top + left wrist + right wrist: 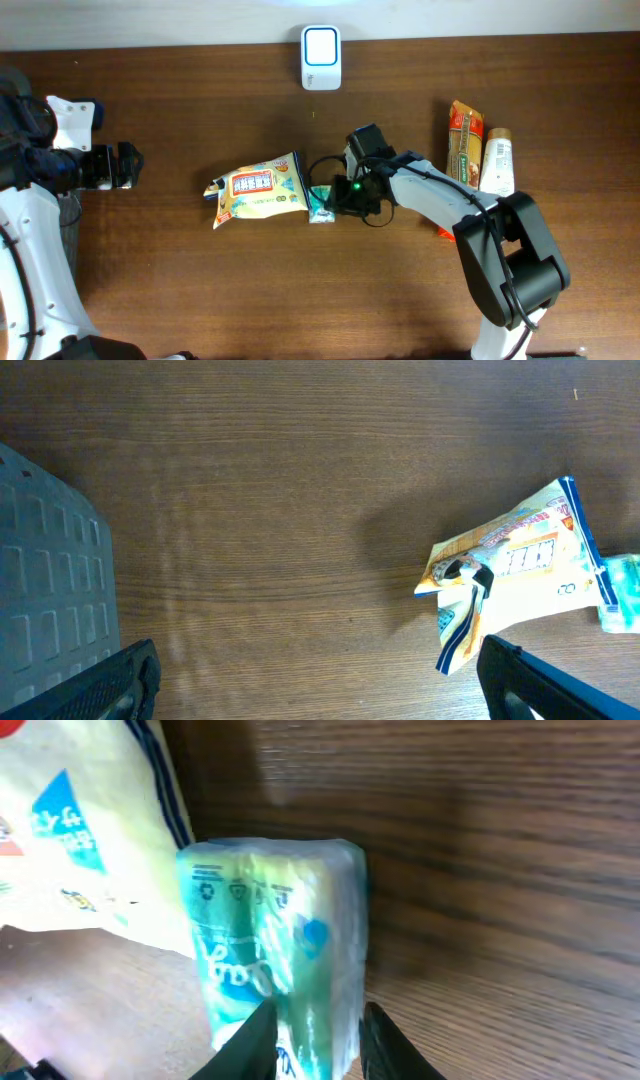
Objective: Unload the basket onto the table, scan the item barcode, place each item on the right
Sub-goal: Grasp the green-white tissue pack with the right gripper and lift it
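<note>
A small teal and green packet (270, 940) lies on the wooden table against the right edge of a yellow snack bag (258, 188). My right gripper (315, 1040) is closing on the packet's near end, one black finger on each side. In the overhead view the packet (321, 207) shows just left of the right gripper (335, 200). No barcode shows on the visible faces. A white scanner (321, 58) stands at the table's back edge. My left gripper (320, 680) hangs open at the far left, holding nothing, with the yellow bag (520, 565) ahead of it to the right.
An orange snack pack (463, 140) and a white tube (497, 162) lie side by side to the right of the right arm. A grey bin (45, 590) sits at the left edge beside the left arm.
</note>
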You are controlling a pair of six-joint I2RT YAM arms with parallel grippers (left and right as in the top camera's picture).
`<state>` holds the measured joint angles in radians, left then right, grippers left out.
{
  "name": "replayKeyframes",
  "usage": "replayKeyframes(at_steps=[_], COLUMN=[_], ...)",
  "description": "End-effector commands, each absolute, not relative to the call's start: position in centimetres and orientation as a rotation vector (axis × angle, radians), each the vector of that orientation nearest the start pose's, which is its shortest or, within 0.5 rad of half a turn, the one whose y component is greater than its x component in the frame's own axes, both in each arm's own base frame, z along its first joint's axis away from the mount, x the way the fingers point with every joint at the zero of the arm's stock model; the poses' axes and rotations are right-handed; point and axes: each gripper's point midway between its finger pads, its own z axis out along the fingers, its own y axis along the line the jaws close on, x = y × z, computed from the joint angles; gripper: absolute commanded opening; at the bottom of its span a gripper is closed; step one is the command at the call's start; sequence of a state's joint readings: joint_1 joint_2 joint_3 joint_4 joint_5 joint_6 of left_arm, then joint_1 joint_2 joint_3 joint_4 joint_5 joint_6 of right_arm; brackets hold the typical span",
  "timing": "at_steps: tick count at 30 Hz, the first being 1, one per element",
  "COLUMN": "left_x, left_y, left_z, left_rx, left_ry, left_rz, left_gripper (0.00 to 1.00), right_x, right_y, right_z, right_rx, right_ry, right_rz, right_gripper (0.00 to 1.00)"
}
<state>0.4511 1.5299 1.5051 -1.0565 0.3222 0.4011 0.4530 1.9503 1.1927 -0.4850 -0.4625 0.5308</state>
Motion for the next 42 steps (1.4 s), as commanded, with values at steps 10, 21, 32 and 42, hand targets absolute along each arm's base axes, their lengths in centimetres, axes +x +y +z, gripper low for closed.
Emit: replayKeyframes(at_steps=[10, 21, 32, 42], left_x=[35.4, 35.4, 35.4, 35.4], left_y=[11.2, 11.2, 11.2, 11.2], left_z=[22.1, 22.1, 22.1, 22.1], left_rx=[0.052, 0.052, 0.052, 0.052], left_ry=[2.566, 2.566, 2.566, 2.566], left_rz=[-0.113, -0.114, -0.113, -0.113], left_gripper=[0.99, 0.99, 0.99, 0.99], right_x=[31.8, 33.5, 35.4, 37.3], right_y=[26.5, 24.9, 19.9, 20.1], right_z=[0.6, 11.1, 20.0, 23.3], right_rx=[-0.065, -0.359, -0.386, -0.293], right_ry=[3.004, 2.566, 2.095, 2.149], right_rz=[0.877, 1.641, 2.083, 2.132], right_gripper=[0.19, 0.04, 0.04, 0.04])
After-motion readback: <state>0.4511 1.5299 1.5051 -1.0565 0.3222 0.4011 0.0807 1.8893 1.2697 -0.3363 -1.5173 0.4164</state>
